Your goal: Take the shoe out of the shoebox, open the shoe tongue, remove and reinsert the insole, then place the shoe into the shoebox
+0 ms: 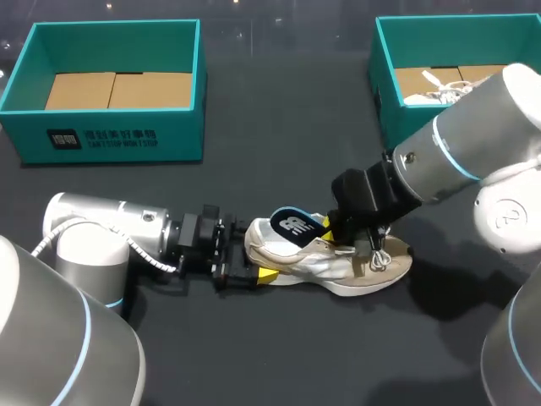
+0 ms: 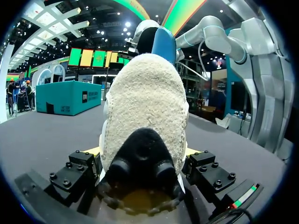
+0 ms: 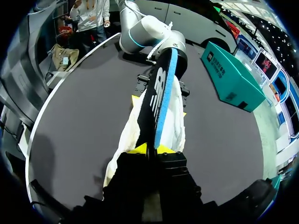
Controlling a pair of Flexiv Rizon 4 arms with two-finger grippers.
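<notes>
Now, sneaker (image 1: 351,264) steadied on the table (image 1: 279,127).
Its heel sits clamped between the left fingers (image 2: 208,169) (nine o'clock end); the right fingers (image 3: 139,149) pinch the blue-edged insole (image 3: 158,95).

Shoe (image 2: 145,107): heel in rough, fleecy cream cloth, with a smoother black heel patch.
Insole (image 3: 161,93): smooth black top, blue foam-like edge.
Table (image 1: 279,144): dark, matt, even.
Left shoebox (image 1: 127,139), right shoebox (image 1: 382,93): matt teal card, plain brown cardboard floor.
Right arm (image 1: 473,144): smooth silver-grey shell with a slight sheen.
Left gripper (image 2: 142,151): matt black body, visible bolt heads.
</notes>
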